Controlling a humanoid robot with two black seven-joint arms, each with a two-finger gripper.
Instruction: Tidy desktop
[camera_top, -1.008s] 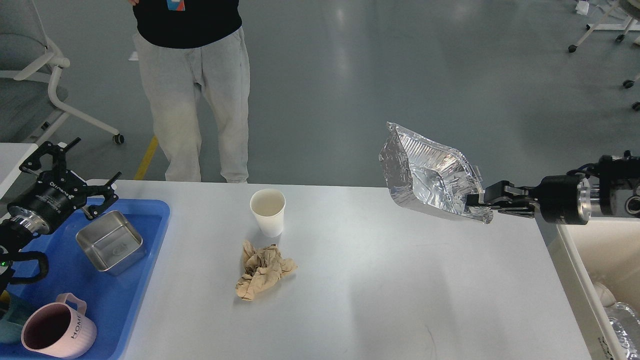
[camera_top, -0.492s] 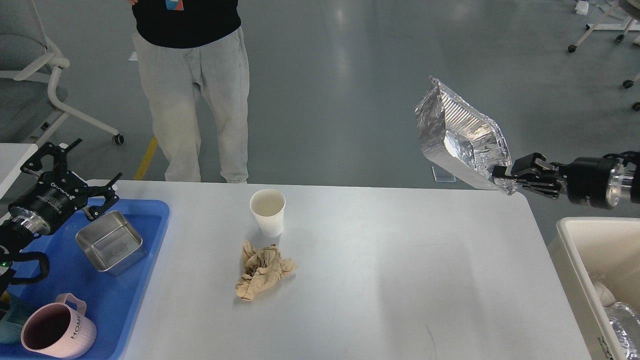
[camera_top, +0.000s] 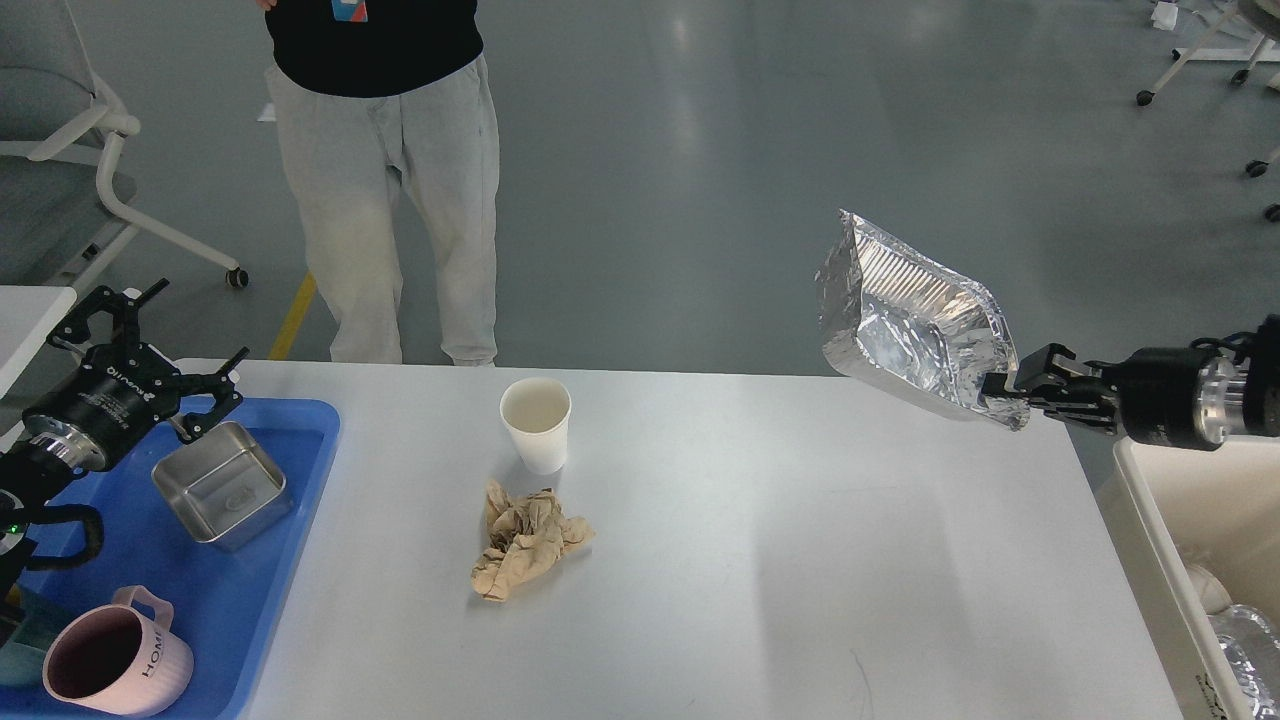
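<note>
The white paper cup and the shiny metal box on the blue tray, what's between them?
In the head view, only bare desktop and the blue tray's rim lie between the white paper cup and the square metal box.

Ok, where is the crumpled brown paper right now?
In the head view the crumpled brown paper lies near the middle of the desktop, just in front of the white paper cup.

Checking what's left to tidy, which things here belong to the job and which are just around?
Job: desktop; foil tray in right tool; paper cup; crumpled brown paper; bin.

Around: person; office chair.
</note>
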